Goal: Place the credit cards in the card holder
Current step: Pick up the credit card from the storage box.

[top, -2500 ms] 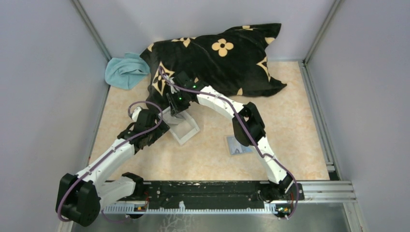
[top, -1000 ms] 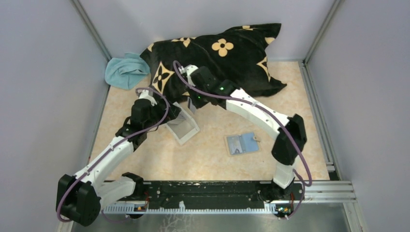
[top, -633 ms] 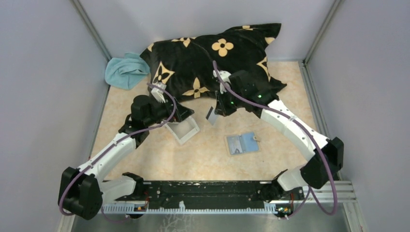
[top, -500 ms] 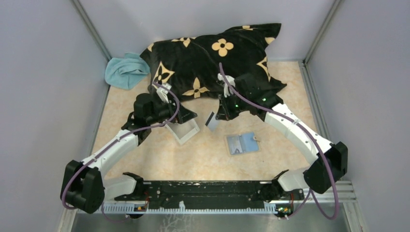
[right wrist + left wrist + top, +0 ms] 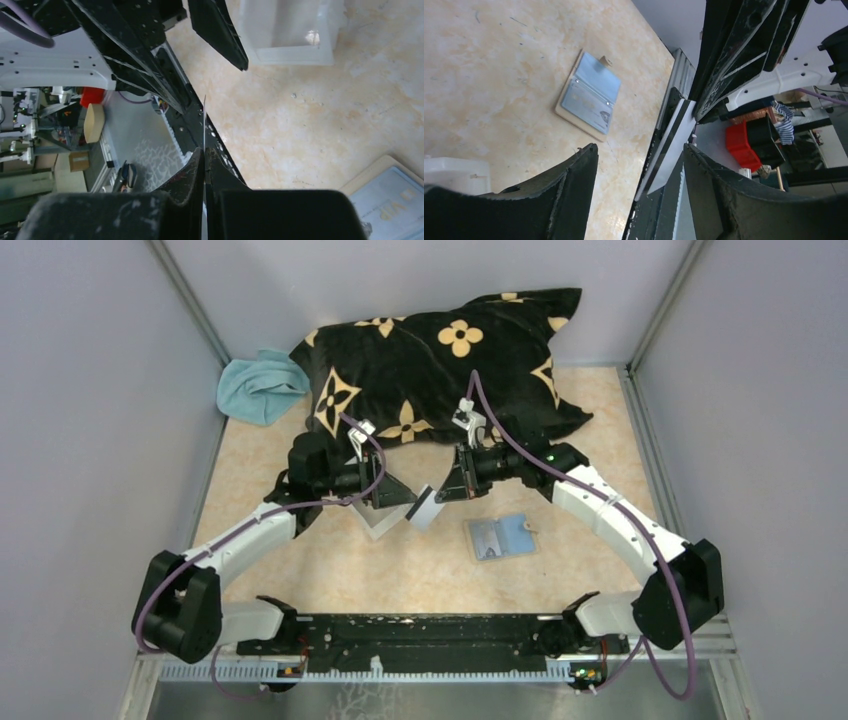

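1. Card holder point(image 5: 500, 536): nearest the arm bases, right of centre, lying open on the tabletop point(image 5: 330, 570) with nothing pinning it. Risk: nudged by a card edge, it could skid or fold shut.
2. Credit card point(image 5: 424, 508): up in the air, just left of the holder and a little farther back. It is pinched by one end in the right tool point(image 5: 447, 490), which is closed tight on it. Risk: with so narrow a hold, a knock could twist it or drop it.
3. Left tool point(image 5: 639, 152): partly open, one finger on each side of the card, no contact that I can make out. Risk: closing off-square while the right tool holds could bend the card or wrench it free.
4. Clear tray point(image 5: 290, 57): below the left tool, easily bumped.
5. Holder direction: inside face up, long axis roughly left–right, tab end toward the right.
6. Card direction: long axis runs from the right tool toward the left tool, sloping down. It is tilted on edge, with a pale face showing from above.
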Robot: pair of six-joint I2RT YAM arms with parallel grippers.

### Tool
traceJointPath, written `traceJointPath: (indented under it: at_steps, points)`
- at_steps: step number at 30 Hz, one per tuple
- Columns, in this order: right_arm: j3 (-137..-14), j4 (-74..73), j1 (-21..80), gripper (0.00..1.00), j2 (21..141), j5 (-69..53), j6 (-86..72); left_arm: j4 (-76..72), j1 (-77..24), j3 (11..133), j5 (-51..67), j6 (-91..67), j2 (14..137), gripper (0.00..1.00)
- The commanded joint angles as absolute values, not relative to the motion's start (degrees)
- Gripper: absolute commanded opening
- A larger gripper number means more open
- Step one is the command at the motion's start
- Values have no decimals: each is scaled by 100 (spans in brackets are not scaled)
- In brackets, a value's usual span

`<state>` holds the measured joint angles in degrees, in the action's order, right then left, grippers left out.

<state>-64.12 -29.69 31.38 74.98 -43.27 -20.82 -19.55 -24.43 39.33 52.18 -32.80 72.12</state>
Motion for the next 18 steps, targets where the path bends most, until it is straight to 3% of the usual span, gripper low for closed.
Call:
traceJointPath:
  at_steps: [1,8,12,14,16,17,18]
  points:
    - [-6415,-2189,3070,0,7476,-4833,-2411,-2178,-2481,3987,5779,-3276,7264,69]
    - [-6327,-1931,3050,0,7688,-4985,-2541,-2162,-2487,3973,6033,-3296,7332,61]
    - [-6308,-1869,3054,0,7789,-5013,-2559,-2138,-2486,3989,6132,-3271,7365,50]
    - [-6311,-1871,3050,0,7833,-5018,-2553,-2136,-2479,3999,6158,-3261,7393,37]
    - [-6320,-1861,3037,0,7866,-5011,-2553,-2131,-2479,4005,6157,-3261,7409,9]
    - [-6320,-1863,3020,0,7885,-5016,-2549,-2121,-2479,4008,6153,-3253,7420,1]
    - [-6319,-1850,3003,0,7889,-5025,-2549,-2118,-2475,3995,6159,-3252,7441,0]
